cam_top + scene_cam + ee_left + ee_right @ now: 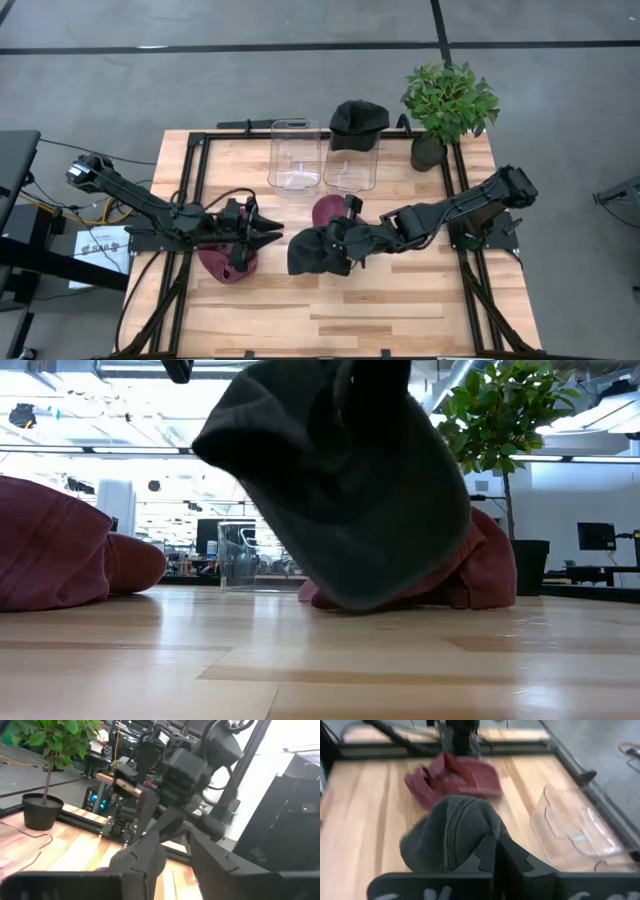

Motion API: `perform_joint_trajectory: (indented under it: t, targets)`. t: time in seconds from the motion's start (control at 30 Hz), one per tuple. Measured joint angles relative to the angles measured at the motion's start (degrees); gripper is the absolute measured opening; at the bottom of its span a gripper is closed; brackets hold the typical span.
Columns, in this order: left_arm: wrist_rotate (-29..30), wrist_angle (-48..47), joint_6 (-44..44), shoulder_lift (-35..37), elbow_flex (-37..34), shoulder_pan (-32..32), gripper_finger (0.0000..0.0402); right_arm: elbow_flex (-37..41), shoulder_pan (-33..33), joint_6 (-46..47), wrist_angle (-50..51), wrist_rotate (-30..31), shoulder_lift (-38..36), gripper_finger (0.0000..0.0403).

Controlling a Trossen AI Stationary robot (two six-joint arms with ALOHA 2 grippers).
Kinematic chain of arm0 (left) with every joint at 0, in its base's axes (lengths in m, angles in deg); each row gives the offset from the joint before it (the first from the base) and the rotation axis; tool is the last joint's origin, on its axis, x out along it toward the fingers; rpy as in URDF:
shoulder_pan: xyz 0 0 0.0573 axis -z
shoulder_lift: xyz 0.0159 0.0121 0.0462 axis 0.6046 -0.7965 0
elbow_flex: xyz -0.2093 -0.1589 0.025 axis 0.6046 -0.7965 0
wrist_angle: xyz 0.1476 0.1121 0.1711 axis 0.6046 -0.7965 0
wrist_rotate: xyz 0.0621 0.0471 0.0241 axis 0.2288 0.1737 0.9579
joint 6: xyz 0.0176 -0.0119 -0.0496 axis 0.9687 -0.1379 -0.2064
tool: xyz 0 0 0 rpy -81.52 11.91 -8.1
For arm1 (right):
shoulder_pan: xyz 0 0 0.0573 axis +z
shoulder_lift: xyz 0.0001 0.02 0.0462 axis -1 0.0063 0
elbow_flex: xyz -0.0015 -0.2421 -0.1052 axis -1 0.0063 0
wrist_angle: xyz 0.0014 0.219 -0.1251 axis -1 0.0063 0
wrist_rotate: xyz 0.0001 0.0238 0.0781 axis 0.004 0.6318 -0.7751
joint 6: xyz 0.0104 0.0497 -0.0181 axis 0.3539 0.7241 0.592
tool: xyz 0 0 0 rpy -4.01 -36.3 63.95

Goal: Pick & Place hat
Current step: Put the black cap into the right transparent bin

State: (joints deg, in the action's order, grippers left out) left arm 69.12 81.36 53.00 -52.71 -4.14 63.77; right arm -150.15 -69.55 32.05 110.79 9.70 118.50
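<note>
Dark grey fabric cap (318, 252) hangs at table centre, pinched in right gripper (352, 240). Maroon fabric cap (222, 264) lies at its 9 o'clock under left gripper (268, 231), fingers partly spread, holding nothing.

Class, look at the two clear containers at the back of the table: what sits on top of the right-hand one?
A black cap rests on the right clear container. Inside looks empty; the cap covers its opening.

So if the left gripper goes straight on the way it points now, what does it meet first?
Probably the dark grey cloth cap hanging from the right gripper. In the high view the left gripper points across the wooden table at it, with bare wood between; relative heights are unclear.
</note>
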Motion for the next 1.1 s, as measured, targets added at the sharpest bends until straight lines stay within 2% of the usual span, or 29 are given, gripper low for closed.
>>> perform_joint_trajectory:
  t: [0.13,0.3,0.57,0.83,0.97,1.1]
  targets:
    - [-1.02,-0.77,-0.01,-1.46,-0.02,-0.17,0.0108,-0.01,-1.57,-0.42,-1.58,-2.92,1.04,0.0000]
    - [-4.63,-1.75,2.74,-2.69,0.02,-0.35,0.0108,-0.01,-1.82,-0.87,-2.61,-3.21,1.00,0.0000]
    - [-4.39,-3.85,0.14,-5.45,0.00,-2.47,0.0108,-0.01,-1.34,-2.65,-6.55,-7.38,0.60,0.0000]
    - [-6.21,-3.19,-3.22,-9.71,0.00,-3.93,0.0108,-0.01,-1.37,-3.05,-6.75,-7.76,0.60,0.0000]
    - [-6.40,-3.06,-3.24,-9.94,0.00,-3.80,0.0108,-0.01,-1.83,-3.09,-5.96,-7.76,0.60,0.0000]
    - [-9.28,-2.86,-3.24,-8.94,0.00,-3.72,0.0108,-0.01,-2.25,-3.06,-5.50,-7.73,0.62,0.0000]
